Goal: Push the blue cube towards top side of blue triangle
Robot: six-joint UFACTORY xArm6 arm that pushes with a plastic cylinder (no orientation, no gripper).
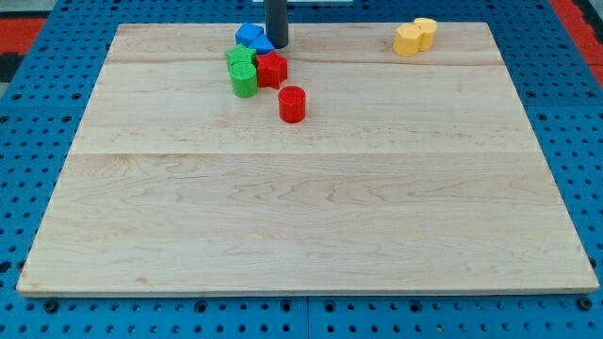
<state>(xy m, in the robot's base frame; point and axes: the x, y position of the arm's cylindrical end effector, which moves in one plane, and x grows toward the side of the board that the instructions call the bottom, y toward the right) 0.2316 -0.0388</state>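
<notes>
Two blue blocks sit together near the view's top, left of centre: one at the upper left, and another just below and right of it, by the rod. The upper left one is the cube and the other the triangle. My tip stands at the right edge of the blue pair, touching or nearly touching it. Just below the blue blocks lie a red block and two green blocks.
A red cylinder stands below and right of the cluster. Two yellow blocks sit together at the view's top right. The wooden board lies on a blue pegboard surface.
</notes>
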